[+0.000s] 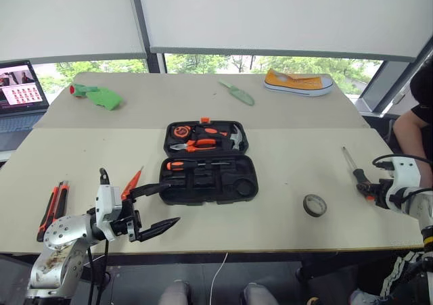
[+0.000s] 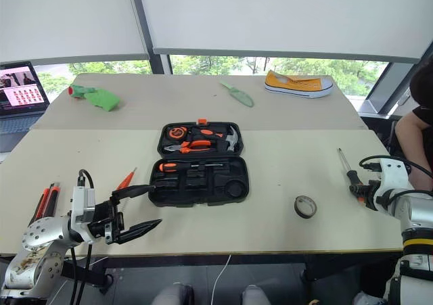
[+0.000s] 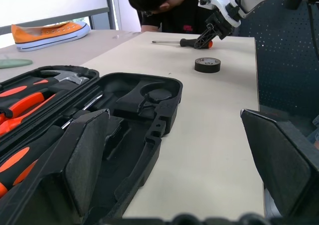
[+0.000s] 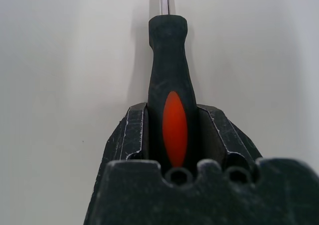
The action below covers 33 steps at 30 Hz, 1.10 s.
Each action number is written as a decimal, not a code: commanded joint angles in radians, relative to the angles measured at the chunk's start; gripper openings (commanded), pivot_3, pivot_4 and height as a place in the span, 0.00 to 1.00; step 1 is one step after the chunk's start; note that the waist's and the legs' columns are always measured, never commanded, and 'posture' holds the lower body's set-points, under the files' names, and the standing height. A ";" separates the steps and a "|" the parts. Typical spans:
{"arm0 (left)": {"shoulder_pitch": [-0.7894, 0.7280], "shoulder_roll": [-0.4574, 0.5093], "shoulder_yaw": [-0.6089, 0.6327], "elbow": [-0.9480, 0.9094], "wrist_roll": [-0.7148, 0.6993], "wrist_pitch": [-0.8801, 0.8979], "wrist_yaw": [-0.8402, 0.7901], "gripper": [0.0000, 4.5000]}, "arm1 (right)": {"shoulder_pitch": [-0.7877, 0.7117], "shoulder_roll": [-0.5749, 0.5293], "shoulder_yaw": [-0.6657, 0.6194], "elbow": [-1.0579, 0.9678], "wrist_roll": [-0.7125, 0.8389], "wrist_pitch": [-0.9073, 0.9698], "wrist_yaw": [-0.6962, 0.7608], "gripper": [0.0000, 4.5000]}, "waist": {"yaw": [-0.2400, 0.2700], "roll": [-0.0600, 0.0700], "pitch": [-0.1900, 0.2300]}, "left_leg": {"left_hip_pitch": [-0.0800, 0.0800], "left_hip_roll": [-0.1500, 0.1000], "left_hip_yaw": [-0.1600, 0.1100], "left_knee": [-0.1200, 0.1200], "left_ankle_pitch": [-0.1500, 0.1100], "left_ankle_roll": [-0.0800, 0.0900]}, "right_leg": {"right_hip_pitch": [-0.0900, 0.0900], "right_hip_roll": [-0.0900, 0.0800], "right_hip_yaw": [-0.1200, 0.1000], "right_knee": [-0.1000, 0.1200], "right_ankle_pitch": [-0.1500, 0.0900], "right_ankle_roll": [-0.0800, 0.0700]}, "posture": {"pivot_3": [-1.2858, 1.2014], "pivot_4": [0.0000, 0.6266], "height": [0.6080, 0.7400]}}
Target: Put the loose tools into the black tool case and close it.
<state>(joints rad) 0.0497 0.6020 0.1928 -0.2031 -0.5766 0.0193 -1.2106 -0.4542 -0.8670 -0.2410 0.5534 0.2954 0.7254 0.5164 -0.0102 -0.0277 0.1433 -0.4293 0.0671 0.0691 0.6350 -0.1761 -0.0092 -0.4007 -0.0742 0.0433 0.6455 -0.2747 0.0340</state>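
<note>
Near the tabletop's right edge, the right gripper point(image 4: 174, 130) jaws clamp the screwdriver point(image 4: 169, 85) handle, shaft pointing away; the left gripper point(image 1: 154, 207) gapes empty.

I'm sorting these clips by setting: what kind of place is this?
Probably an office or lab room: large tables below a window with roller blinds, an open laptop at one side, and a seated person nearby.

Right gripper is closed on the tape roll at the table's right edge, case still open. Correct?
Not quite. The right gripper is closed on a screwdriver, as the right wrist view shows. The tape roll lies loose on the table. The black tool case is open, as said.
</note>
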 commanded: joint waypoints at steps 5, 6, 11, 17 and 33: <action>-0.002 -0.010 0.058 -0.032 -0.049 0.011 0.065 1.00 | 0.095 -0.027 0.068 -0.368 0.009 -0.574 0.432 0.23 | -0.020 0.003 0.001 | -0.001 0.001 0.000 0.000 0.000 0.000 | -0.002 0.001 0.002 0.001 0.000 0.001 | 0.52 0.24 1.00; 0.000 -0.012 0.066 -0.029 -0.050 0.013 0.076 1.00 | 0.071 -0.024 0.101 -0.402 0.001 -0.602 0.471 0.23 | -0.027 0.003 0.001 | 0.000 0.001 0.000 0.000 0.000 0.000 | -0.002 0.002 0.003 0.001 -0.001 0.002 | 0.52 0.24 1.00; -0.017 -0.025 0.116 0.043 -0.030 0.000 0.153 1.00 | -0.202 0.074 0.342 -0.425 -0.083 -0.560 0.597 0.23 | -0.038 0.001 0.003 | 0.005 0.003 -0.003 0.000 0.000 0.000 | 0.000 0.007 0.005 0.002 0.000 0.005 | 0.52 0.24 1.00; 0.006 -0.032 0.141 0.068 -0.021 -0.001 0.197 1.00 | -0.469 0.242 0.585 -0.194 -0.282 -0.650 0.678 0.23 | -0.023 -0.002 0.005 | 0.004 0.007 -0.003 0.000 0.001 -0.001 | -0.003 0.012 0.006 0.002 0.007 -0.006 | 0.52 0.24 1.00; 0.078 -0.048 0.134 0.007 0.006 -0.014 0.256 1.00 | -0.584 0.425 0.709 0.015 -0.513 -0.692 0.597 0.23 | -0.006 -0.002 0.005 | -0.011 0.010 -0.001 0.000 0.003 -0.005 | -0.021 0.014 0.005 0.006 0.010 -0.010 | 0.52 0.24 1.00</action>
<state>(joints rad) 0.1264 0.5565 0.3214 -0.1621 -0.5728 0.0238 -0.9613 -1.0172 -0.4472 0.4848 0.5909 -0.2073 0.0188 1.1240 -0.0166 -0.0299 0.1482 -0.4400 0.0771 0.0678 0.6354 -0.1729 -0.0138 -0.4217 -0.0597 0.0487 0.6535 -0.2651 0.0240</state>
